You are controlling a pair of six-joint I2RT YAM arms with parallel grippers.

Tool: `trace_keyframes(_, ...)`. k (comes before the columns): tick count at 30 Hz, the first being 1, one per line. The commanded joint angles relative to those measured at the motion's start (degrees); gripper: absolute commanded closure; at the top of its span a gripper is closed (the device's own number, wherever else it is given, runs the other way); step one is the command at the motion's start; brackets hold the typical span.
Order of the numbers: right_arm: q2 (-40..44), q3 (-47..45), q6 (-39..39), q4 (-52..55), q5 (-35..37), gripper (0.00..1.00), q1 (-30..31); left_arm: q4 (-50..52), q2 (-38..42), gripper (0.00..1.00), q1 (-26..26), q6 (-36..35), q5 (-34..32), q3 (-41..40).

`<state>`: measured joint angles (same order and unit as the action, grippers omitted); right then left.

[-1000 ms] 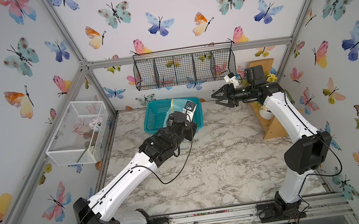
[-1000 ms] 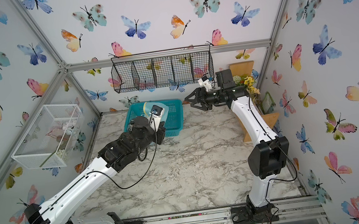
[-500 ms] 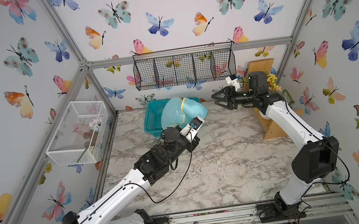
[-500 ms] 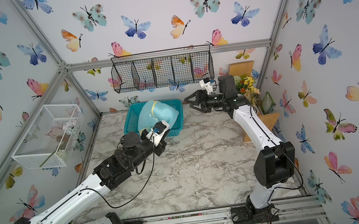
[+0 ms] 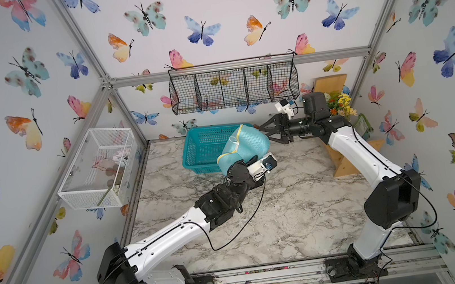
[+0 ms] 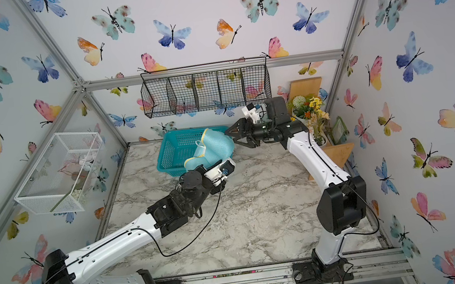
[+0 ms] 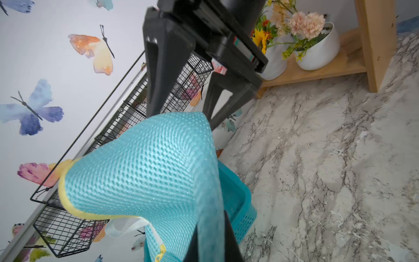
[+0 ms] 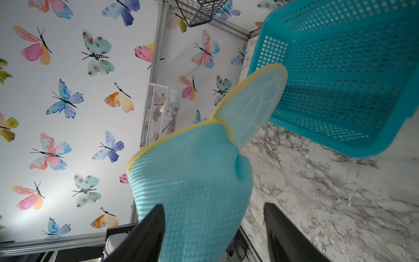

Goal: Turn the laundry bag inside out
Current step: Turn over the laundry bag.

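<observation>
The left gripper [image 5: 237, 163] is clamped on the laundry bag [image 5: 246, 146], holding it raised above the table [image 5: 288, 215] near the teal basket [image 5: 200, 149]. Beyond, the right gripper [image 5: 268, 136] stands spread at the bag's far end, gripping nothing. Risk: closing on doubled mesh, or pulling hard, may strip the bag from the left clamp. No legible writing is visible.

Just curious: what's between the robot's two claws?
The laundry bag: the left gripper holds it, its end inside the open right gripper; right wrist view shows that.
</observation>
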<state>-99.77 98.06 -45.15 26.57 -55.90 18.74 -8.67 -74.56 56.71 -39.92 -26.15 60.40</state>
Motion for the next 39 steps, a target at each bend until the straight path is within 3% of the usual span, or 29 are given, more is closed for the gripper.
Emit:
trace_keyframes(1, -0.24, -0.98, 0.92, 2.91, -1.56, 0.28, -0.11, -5.57, -1.48, 1.0, 0.53, -4.1, -4.15, 0.61)
trace_keyframes(6, 0.07, -4.79, -12.14, -14.61, -6.4, 0.28, 1.65, -6.01, -2.85, 1.0, 1.71, -3.87, -3.3, 0.52)
trace_keyframes(10, -0.94, -5.86, -18.12, -22.16, -10.0, 0.33, 3.44, -6.01, -3.91, 1.0, 2.7, -3.17, -3.18, -0.09)
trace_keyframes(11, -1.14, -5.82, -18.31, -22.25, -10.41, 0.37, 3.57, -6.01, -4.05, 1.0, 2.85, -2.9, -3.25, -0.31)
trace_keyframes(14, -1.7, -5.64, -16.9, -20.04, -11.85, 0.69, 3.68, -5.73, -3.86, 1.0, 2.96, -2.17, -3.68, -0.85)
trace_keyframes(15, -1.82, -5.37, -15.14, -17.96, -11.67, 0.77, 3.58, -5.7, -3.61, 0.99, 2.97, -1.75, -4.42, -0.9)
trace_keyframes(17, -2.41, -3.4, -8.09, -10.06, -10.09, 0.95, 3.1, -5.14, -2.71, 0.75, 2.97, -1.41, -5.99, -0.41)
trace_keyframes(20, -3.37, -0.18, 6.4, 2.26, -4.99, 0.97, 0.81, 0.4, 0.26, 0.28, 2.24, 1.29, -6.61, 2.91)
trace_keyframes(22, -3.44, 2.3, 18.27, 10.12, 1.34, 0.97, -0.99, 6.22, 3.07, 0.11, 0.66, 5.42, -6.02, 6.36)
trace_keyframes(25, -3.37, 4.78, 32.59, 15.82, 8.16, 0.97, -1.16, 12.05, 7.03, 0.04, -2.71, 10.75, -5.94, 10.02)
trace_keyframes(28, -3.95, 6.0, 38.5, 18.29, 9.62, 0.95, -1.16, 14.45, 10.31, 0.03, -7.73, 14.02, -4.39, 12.04)
trace_keyframes(34, -0.88, 2.91, 42.57, 17.69, 4.93, 0.92, -1.08, 17.32, 12.17, 0.03, -20.16, 21.85, 5.42, 13.14)
trace_keyframes(39, 2.74, 0.27, 45.93, 18.29, -0.02, 0.97, -0.67, 18.86, 10.84, 0.03, -25.4, 27.12, 16.41, 13.44)
